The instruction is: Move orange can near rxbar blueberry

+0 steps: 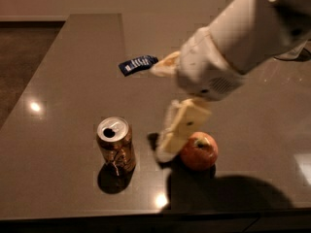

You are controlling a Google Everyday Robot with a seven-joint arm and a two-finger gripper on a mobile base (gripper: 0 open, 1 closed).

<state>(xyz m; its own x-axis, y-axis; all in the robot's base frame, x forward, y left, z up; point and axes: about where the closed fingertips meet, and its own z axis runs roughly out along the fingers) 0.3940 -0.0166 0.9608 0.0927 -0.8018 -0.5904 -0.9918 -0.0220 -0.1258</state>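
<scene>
The orange can (115, 147) stands upright at the front left of the dark table (63, 91), its silver top open. The rxbar blueberry (138, 64) lies flat further back, near the table's middle. My gripper (160, 113) hangs over the table between the two, just right of the can and left of a red-yellow apple (200, 152). It is open and empty. One finger (181, 127) points down beside the apple, and the other finger (164, 68) reaches toward the bar. The can and the gripper are apart.
The white arm (243, 38) comes in from the upper right and hides the table's back right. The table's front edge (146, 212) runs just below the can and apple. The floor (19, 57) lies to the left.
</scene>
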